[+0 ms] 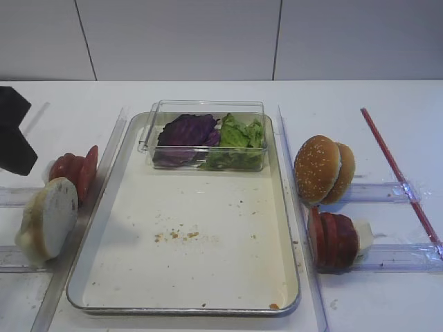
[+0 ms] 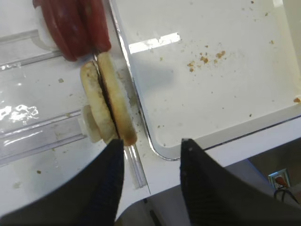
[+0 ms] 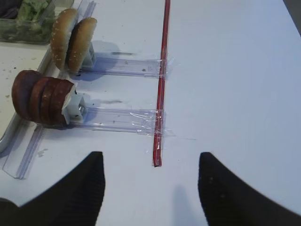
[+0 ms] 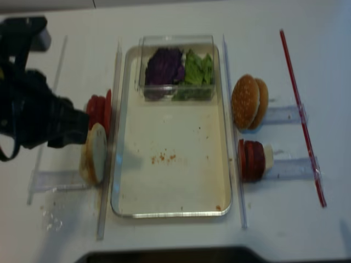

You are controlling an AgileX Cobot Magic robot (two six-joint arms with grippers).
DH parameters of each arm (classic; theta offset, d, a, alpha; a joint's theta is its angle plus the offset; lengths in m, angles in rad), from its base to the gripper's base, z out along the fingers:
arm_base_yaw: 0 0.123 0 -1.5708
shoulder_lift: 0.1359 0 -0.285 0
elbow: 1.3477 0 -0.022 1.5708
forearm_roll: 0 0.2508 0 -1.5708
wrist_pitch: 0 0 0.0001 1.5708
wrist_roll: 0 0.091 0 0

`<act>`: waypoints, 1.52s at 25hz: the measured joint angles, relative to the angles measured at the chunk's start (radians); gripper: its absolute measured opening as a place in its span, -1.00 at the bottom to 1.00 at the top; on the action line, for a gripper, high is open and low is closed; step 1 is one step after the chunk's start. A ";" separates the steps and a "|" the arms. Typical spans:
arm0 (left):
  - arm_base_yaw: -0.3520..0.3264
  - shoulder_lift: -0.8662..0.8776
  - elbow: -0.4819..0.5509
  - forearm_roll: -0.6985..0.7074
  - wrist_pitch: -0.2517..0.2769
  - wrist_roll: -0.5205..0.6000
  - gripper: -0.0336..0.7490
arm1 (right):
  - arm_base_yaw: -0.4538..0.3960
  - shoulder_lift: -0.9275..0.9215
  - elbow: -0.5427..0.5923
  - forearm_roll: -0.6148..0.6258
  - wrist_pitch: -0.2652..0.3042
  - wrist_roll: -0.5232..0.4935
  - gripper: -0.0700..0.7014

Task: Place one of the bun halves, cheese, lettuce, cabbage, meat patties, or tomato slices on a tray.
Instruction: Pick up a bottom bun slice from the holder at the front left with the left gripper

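Two pale bun halves (image 2: 108, 106) stand on edge in a clear holder left of the tray (image 2: 155, 146), with the tomato slices (image 2: 75, 23) just beyond them. My left gripper (image 2: 151, 142) is open and holds nothing; its left fingertip (image 2: 116, 148) is close to the buns' near edge and the right one hangs over the tray's corner. My right gripper (image 3: 150, 154) is open over bare table, well short of the meat patties (image 3: 42, 96). Cabbage (image 1: 185, 131) and lettuce (image 1: 239, 138) lie in a clear box on the tray (image 1: 208, 304). No cheese shows.
Golden sesame buns (image 1: 322, 169) stand in a clear rail on the right, behind the patties (image 1: 332, 238). A red strip (image 3: 161, 84) runs across the table's right side. Clear guide rails (image 1: 301, 228) flank the tray. The left arm (image 4: 33, 115) looms over the left table side.
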 joint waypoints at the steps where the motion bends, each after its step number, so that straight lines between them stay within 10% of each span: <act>1: -0.016 0.008 -0.005 0.015 -0.005 -0.019 -0.25 | 0.000 0.000 0.000 0.000 0.000 0.002 0.36; 38: -0.082 0.271 -0.032 0.152 -0.124 -0.197 -0.25 | 0.000 0.000 0.000 -0.007 0.000 0.013 0.36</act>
